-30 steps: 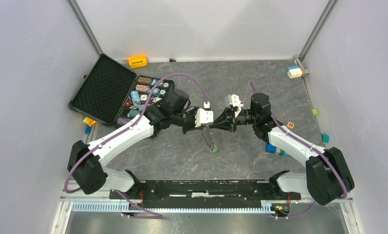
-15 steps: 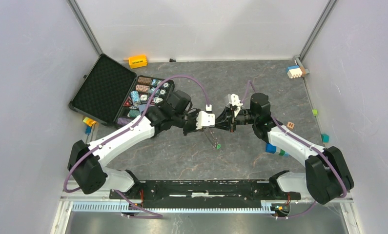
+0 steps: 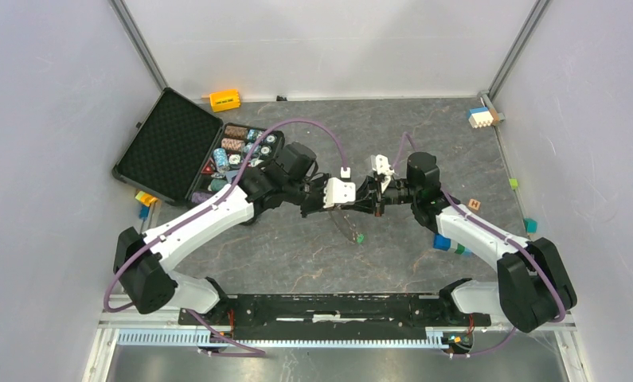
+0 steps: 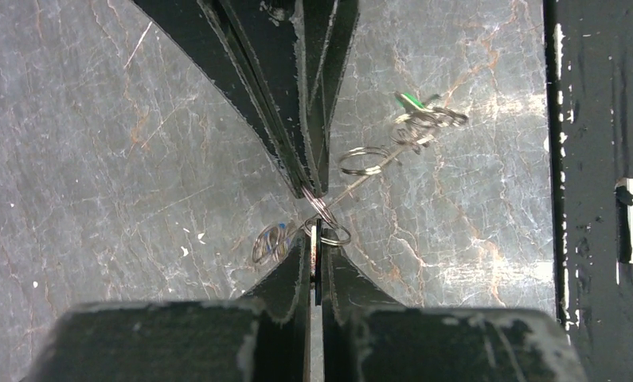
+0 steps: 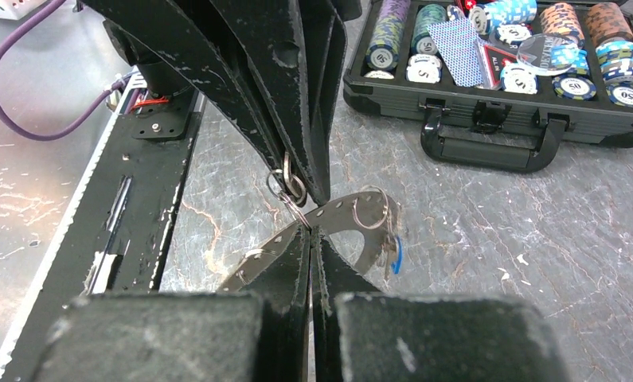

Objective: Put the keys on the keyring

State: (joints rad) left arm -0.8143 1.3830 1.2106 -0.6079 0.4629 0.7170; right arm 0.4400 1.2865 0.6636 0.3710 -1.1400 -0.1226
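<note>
The left jaws, pressed almost together, nip a small split ring (image 5: pixel 286 187) right at their tips, seemingly to work it onto the keyring (image 5: pixel 341 215) held just opposite. The right jaws, tip to tip with them, clamp tight on that keyring's thin wire. This steadies it, apparently off the desk (image 5: pixel 496 239), with the blue key (image 5: pixel 396 253) and green key (image 4: pixel 411 100) hanging on either side of the tips.

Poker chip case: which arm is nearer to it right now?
Left. The left arm stretches close past the poker chip case, its wrist at the case's near corner. The right arm comes in from the opposite side and reaches only to mid-table, well clear of the case.
</note>
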